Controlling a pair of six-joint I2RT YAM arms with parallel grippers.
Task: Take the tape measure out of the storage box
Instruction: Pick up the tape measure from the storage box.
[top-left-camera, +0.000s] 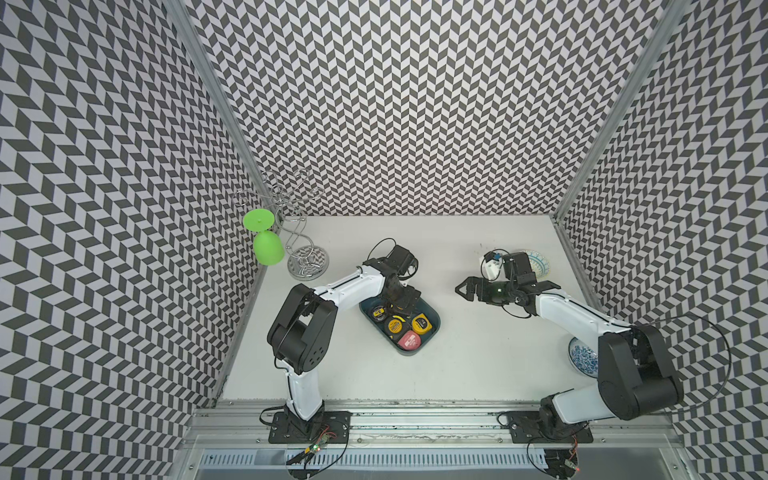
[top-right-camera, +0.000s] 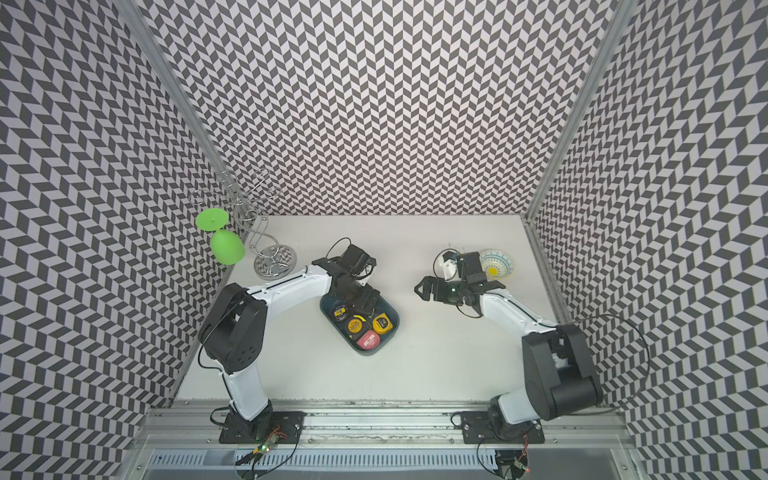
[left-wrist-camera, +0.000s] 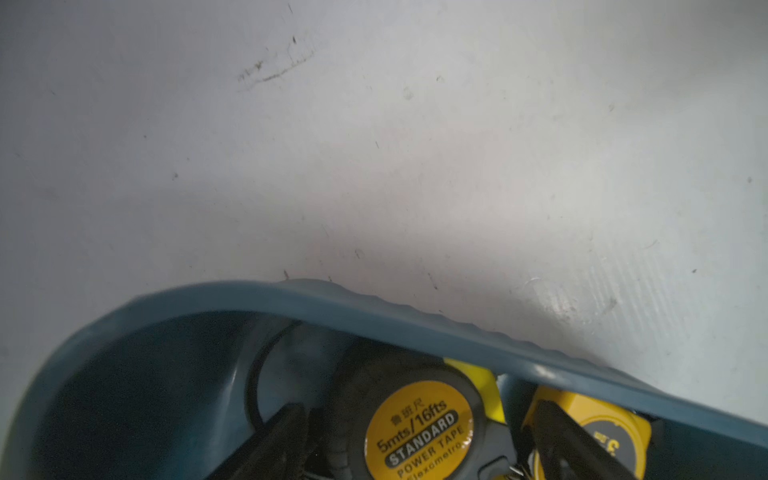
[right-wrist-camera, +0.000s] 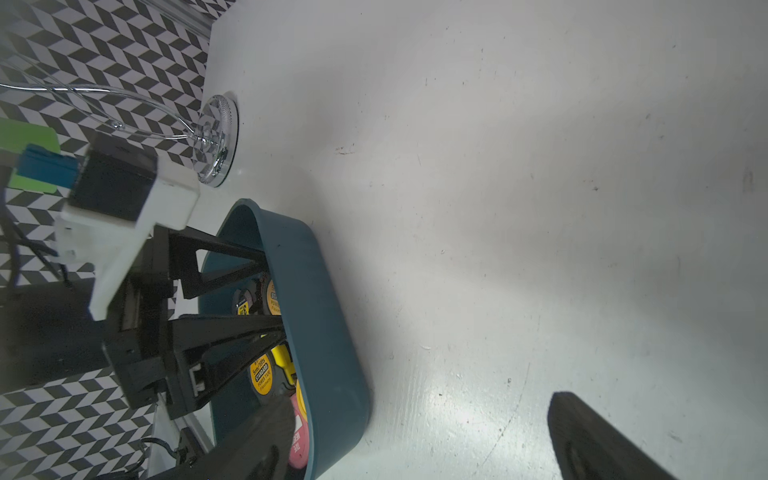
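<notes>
The dark teal storage box (top-left-camera: 432, 312) (top-right-camera: 392, 313) lies mid-table with several tape measures in it. My left gripper (top-left-camera: 398, 308) (top-right-camera: 360, 306) reaches down into the box. In the left wrist view the left gripper (left-wrist-camera: 417, 409) is open. Its fingers (left-wrist-camera: 286, 428) stand either side of a black tape measure (left-wrist-camera: 419, 432) (top-left-camera: 395, 325) with a round yellow label. A small gap shows on one side. A yellow tape measure (top-left-camera: 420, 324) (left-wrist-camera: 598, 436) lies beside it and a pink one (top-left-camera: 409, 340) in front. My right gripper (top-left-camera: 461, 289) (right-wrist-camera: 419, 449) hovers open and empty, right of the box (right-wrist-camera: 328, 332).
A wire glass rack (top-left-camera: 305, 257) holding a green glass (top-left-camera: 266, 245) stands at the back left corner. A patterned bowl (top-left-camera: 538, 264) sits at the back right. A blue-and-white bowl (top-left-camera: 582, 361) lies near the right arm's elbow.
</notes>
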